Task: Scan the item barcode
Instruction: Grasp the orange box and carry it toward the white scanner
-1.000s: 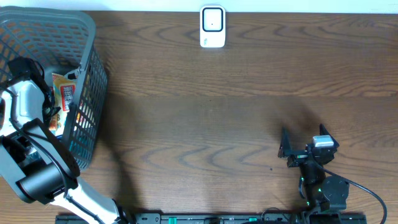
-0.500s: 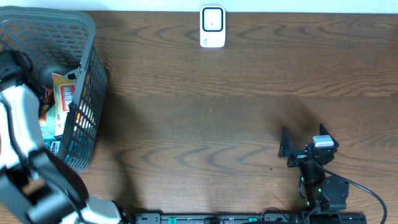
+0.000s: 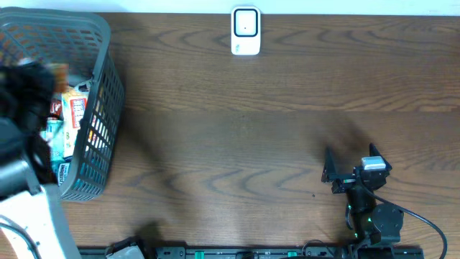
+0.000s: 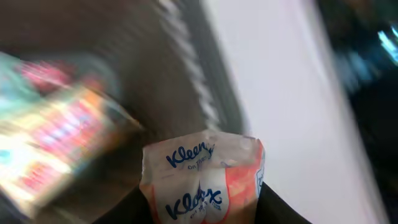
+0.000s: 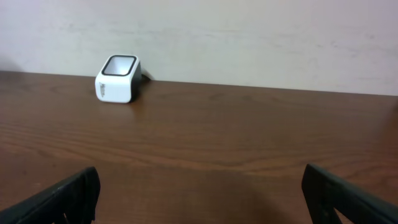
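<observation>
Left arm (image 3: 18, 173) risen over basket (image 3: 97, 108), Kleenex pack (image 4: 202, 180) white-orange, blue lettering

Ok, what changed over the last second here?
The left arm swung up from inside the basket toward the camera, blurred with motion; the left gripper holds a tissue pack between its fingers. The basket, scanner and the open right gripper stayed where they were.

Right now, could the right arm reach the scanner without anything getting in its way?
Probably yes. Only bare table lies between the right gripper and the scanner, which its camera sees unobstructed. Its jaws are open and empty; the basket sits far left. Whether the arm stretches that far is unclear.
</observation>
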`<state>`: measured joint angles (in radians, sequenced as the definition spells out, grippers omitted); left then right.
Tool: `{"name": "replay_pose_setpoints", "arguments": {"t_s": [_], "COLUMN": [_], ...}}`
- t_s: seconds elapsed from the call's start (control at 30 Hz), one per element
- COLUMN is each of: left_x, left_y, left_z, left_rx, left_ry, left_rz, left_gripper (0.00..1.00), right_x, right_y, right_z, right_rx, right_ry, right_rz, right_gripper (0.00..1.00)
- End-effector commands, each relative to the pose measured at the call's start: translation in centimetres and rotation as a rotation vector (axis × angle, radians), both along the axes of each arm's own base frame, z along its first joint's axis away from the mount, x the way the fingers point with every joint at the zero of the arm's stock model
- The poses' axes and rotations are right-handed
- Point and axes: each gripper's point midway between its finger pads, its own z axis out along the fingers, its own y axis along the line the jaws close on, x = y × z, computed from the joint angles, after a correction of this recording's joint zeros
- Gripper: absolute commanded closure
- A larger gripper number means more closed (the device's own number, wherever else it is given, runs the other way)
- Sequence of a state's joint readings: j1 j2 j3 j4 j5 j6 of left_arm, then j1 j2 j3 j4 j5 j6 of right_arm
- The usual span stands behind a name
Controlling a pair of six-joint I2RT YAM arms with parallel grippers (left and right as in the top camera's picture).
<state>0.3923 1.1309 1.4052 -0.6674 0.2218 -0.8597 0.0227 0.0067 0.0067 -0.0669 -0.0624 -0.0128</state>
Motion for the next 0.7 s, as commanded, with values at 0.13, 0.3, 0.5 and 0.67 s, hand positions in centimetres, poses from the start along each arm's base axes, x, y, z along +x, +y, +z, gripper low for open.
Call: {"name": "replay_pose_setpoints", "arguments": {"t_s": [0.13,0.3,0.5,0.67], "left_x": [1.9,2.9,4.1,4.1], "left_y": [-14.9,-22.8,-30.2,-33.6], "left_z": [-0.4,-7.4,-16.4,-23.9], "left_rx": [0.046,0.172,0.262,0.304], "left_ry": [0.016,0.241,0.443,0.598], "left_rz": [-0.493,-0.63,-0.771,-0.839], "left_gripper": [0.59,0.59,0.59,0.59], "right_x": [0.0,0.0,0.0,0.0], "right_y": [-0.1,-0.1,-0.1,-0.1], "right_z": [-0.2,-0.2,-0.2,-0.2], "right_rx": [-0.015,-0.015,-0.015,-0.015], "right_ry": [0.004,0.005,0.005,0.005], "right_rz": [-0.005,-0.005,-0.005,-0.005], "right_gripper": [0.01,0.01,0.01,0.01]}}
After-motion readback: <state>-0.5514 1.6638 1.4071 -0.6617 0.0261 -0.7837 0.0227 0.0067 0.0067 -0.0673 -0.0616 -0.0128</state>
